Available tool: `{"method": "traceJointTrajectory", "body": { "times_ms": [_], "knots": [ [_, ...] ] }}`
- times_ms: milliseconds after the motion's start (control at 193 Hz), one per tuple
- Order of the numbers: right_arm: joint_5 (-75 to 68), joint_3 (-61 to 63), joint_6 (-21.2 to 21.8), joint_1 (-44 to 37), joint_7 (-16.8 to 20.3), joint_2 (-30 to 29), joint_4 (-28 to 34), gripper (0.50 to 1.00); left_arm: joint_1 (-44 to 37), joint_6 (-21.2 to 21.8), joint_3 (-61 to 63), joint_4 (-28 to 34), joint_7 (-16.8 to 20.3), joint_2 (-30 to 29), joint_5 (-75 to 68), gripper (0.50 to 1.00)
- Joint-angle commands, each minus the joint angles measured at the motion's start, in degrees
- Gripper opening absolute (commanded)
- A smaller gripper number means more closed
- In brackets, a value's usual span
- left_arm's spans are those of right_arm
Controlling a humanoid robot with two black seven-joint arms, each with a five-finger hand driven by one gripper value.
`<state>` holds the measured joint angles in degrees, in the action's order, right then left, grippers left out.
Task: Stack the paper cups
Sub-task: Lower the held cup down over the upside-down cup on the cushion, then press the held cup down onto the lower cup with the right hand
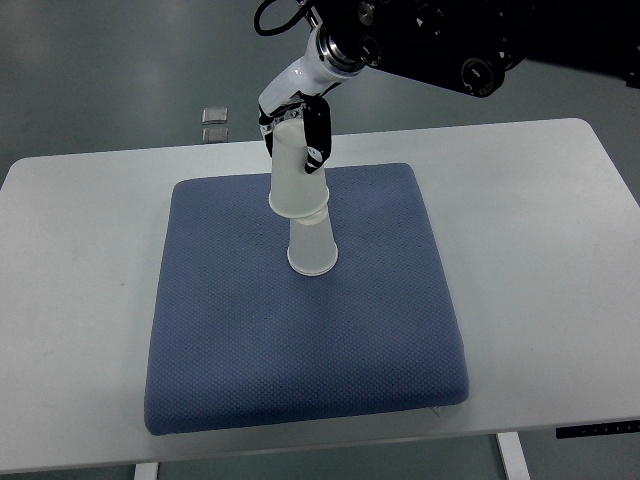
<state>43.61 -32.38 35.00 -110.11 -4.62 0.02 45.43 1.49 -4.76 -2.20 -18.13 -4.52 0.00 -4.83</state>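
My right hand (296, 128) reaches in from the top right, its arm coming down from the dark body at the upper edge. Its fingers are shut on a white paper cup (295, 180), gripping the cup's narrow end. The wide end of this cup points down and is held above a second white paper cup (311, 247). That second cup rests on the blue cushion mat (230, 320) near its middle. The left hand does not show.
The blue mat lies on a white table (540, 240). Two small grey squares (214, 122) lie on the floor beyond the table's far edge. A table leg (513, 455) shows at the bottom right.
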Motion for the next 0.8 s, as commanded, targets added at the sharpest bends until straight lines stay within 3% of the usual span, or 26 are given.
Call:
{"method": "traceJointTrajectory", "body": {
  "times_ms": [0, 796],
  "knots": [
    [0.87, -1.81, 0.0, 0.51, 0.05, -0.02, -0.25, 0.656, 0.0, -0.07, 0.01, -0.15, -0.05, 0.0, -0.01, 1.0],
    [-0.01, -1.28, -1.69, 2.0, 0.05, -0.02, -0.61, 0.678, 0.0, 0.02, -0.08, -0.33, -0.05, 0.0, -0.01, 1.0]
  ]
}}
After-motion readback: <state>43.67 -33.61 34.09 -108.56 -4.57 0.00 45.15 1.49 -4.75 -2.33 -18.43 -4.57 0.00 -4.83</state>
